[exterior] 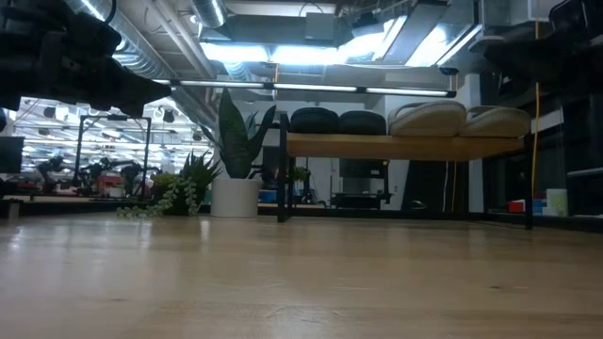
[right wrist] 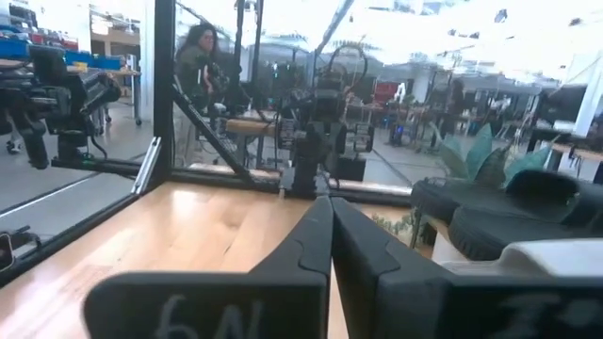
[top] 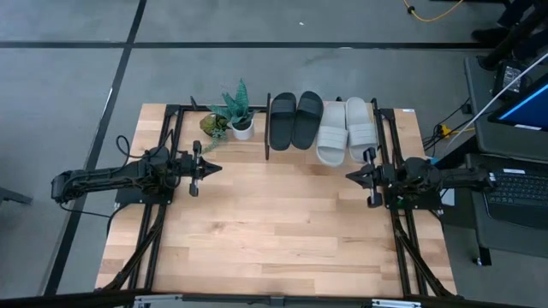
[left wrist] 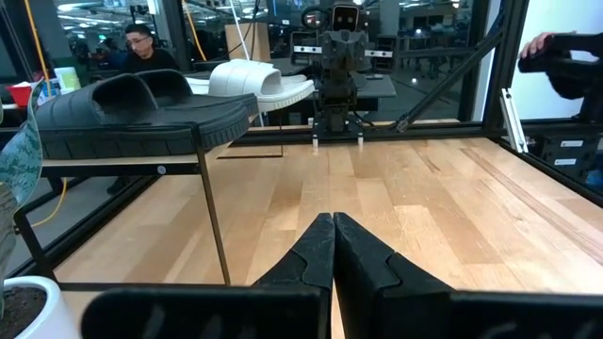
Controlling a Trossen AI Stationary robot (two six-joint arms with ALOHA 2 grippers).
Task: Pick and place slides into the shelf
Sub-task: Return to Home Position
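All four are up. The two black slides and the two grey slides sit side by side on the shelf, at twelve o'clock from the middle of the table, the black pair's toes pointing to the back and the grey pair's to the front. The black pair lies toward eleven and the grey pair toward one, each slide touching or just beside the next. A small potted plant stands just beside the shelf on its nine o'clock side.

The left gripper hovers at nine o'clock, its fingers pressed together with nothing between them — the wrist view shows the two tips meeting. The right gripper mirrors it at three o'clock, also pinched closed and empty. The left is well apart from the shelf; the right is just in front of the grey slides.

By my read, placing is finished and the arms are parking.

The slides look like moulded foam — light, a little springy and matte enough not to slip. The wide strap looks like the natural hold, with one finger under the arch and one on top. Pinching a sole edge would likely flex it and let the slide droop. They are not fragile, but packed this tight, a nudge to one could shift its neighbour.
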